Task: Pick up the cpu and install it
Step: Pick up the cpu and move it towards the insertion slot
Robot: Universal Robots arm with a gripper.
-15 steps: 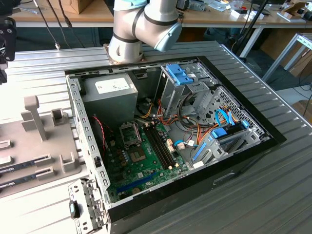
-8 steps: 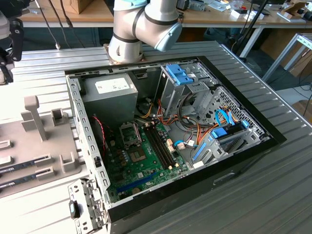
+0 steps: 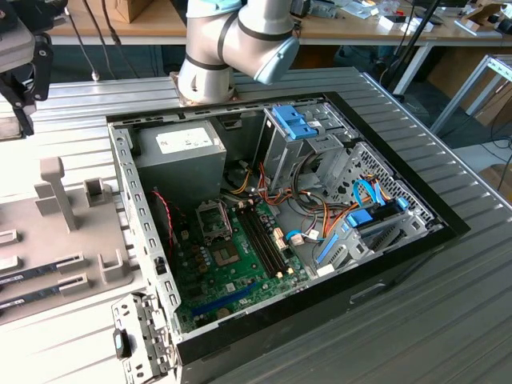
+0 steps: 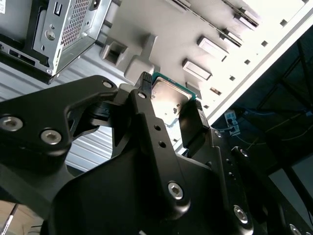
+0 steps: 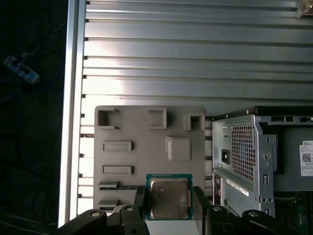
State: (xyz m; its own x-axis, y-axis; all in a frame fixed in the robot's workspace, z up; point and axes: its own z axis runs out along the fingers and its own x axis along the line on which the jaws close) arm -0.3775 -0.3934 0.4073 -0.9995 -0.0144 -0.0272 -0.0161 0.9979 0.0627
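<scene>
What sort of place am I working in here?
Most likely a robotics lab or workshop set up for PC assembly: an open computer case lies on a slotted aluminium table, a grey parts fixture beside it, and cluttered workbenches behind.

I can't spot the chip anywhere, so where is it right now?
In both wrist views the chip is clamped in the gripper, over the grey tray beside the open computer case.
</scene>
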